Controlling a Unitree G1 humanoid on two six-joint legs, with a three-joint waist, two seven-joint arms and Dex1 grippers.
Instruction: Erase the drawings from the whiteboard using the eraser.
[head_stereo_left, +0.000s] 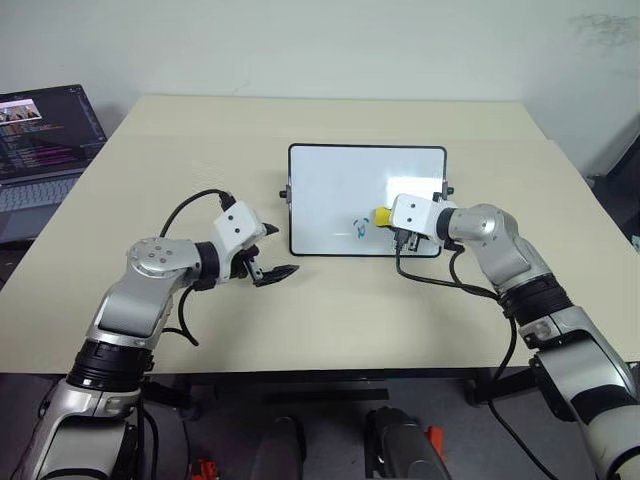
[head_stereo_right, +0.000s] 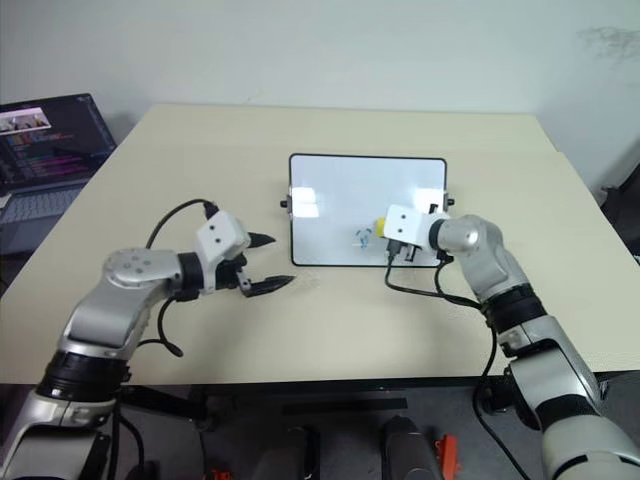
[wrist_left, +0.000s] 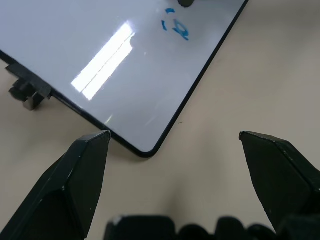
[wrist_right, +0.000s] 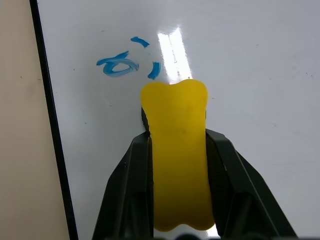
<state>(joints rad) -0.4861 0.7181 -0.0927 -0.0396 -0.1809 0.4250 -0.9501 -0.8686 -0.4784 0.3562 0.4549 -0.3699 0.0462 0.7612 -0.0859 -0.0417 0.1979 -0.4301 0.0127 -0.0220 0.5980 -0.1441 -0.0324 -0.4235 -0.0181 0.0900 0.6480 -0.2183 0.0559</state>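
A beige table (head_stereo_left: 330, 310) carries the scene. The whiteboard (head_stereo_left: 340, 190) stands tilted back on it near the centre, long sides running across (thin black frame, rounded corners, a small black knob on each short side). A laptop (head_stereo_left: 40, 150) with a lit screen sits at the table's far left edge, well apart from the board.

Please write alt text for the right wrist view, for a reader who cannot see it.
The right end effector grips the yellow eraser over the whiteboard, just short of the remaining blue drawings. The board's black frame and beige table run along one side.
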